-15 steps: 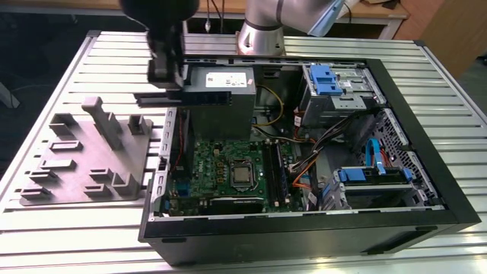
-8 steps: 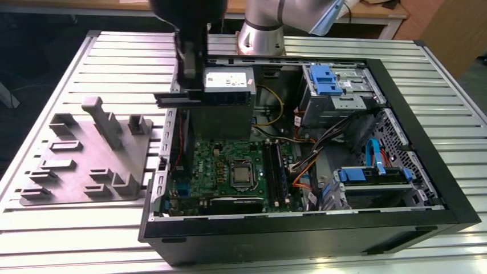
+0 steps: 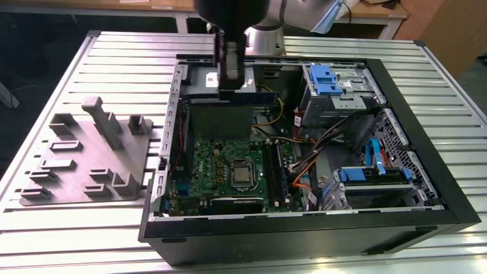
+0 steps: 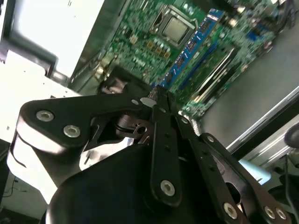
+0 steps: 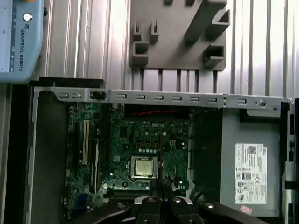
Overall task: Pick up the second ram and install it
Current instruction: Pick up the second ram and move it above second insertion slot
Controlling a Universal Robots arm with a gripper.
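1. The fingers of the gripper are clenched on the second ram.
2. The stick hangs level over the open computer case, where the grey power-supply box meets the green motherboard.
3. In the first wrist view it shows edge-on, a thin dark line just right of the processor.
4. The grey holder tray lies on the tabletop, beside the case on the exterior view's left.
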